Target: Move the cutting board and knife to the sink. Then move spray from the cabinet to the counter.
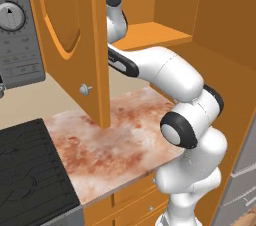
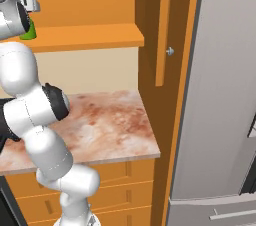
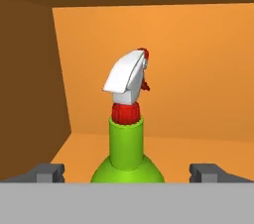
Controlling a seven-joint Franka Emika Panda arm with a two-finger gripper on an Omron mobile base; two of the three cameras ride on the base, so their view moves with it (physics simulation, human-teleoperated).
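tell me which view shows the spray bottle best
The hand view: the spray stands upright and close on the cabinet shelf, between the open pincer tips. The right base view catches a green sliver behind the arm.

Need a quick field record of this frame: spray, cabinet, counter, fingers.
spray: green bottle with white-and-red trigger nozzle, upright on the cabinet shelf
cabinet: orange wall unit, door swung open
fingers: open; tip to one side of the bottle, its partner on the other side, not touching
gripper: centred on the bottle, high on its body
counter: marbled worktop below the cabinet
phase: pre-grasp, spray not yet lifted
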